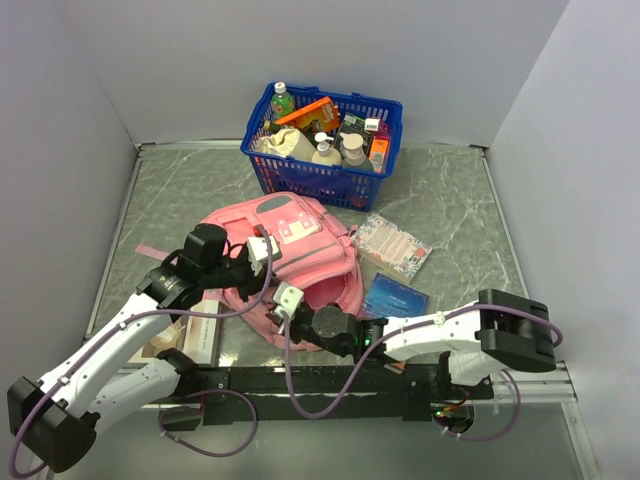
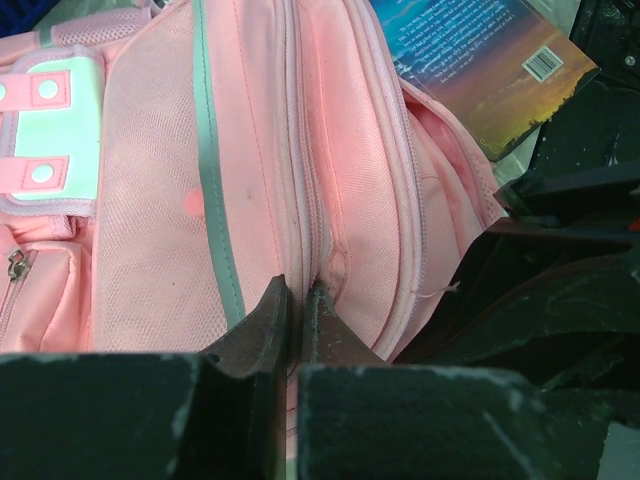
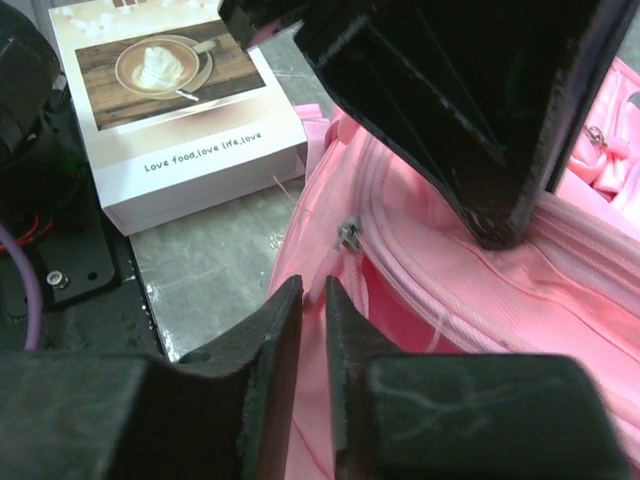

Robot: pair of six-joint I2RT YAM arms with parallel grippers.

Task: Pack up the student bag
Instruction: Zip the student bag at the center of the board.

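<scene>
The student bag [image 1: 290,245] lies flat mid-table, a pink backpack with grey trims and a white patch [image 2: 55,125]. My left gripper [image 1: 250,280] rests on the bag's near left part. In the left wrist view it [image 2: 298,292] is shut on a pinch of pink fabric beside the zip seam. My right gripper [image 1: 275,318] comes in from the right at the bag's near edge. In the right wrist view its jaws [image 3: 313,295] are slightly open around the thin pink zip pull, just below the metal slider [image 3: 348,235]. Beside the slider the zip gapes slightly.
A blue basket [image 1: 322,140] of bottles and packets stands behind the bag. A patterned notebook [image 1: 393,243] and a blue book [image 1: 395,297] lie right of it. A white box with a coffee picture [image 3: 180,110] sits near the left arm's base. Grey walls close three sides.
</scene>
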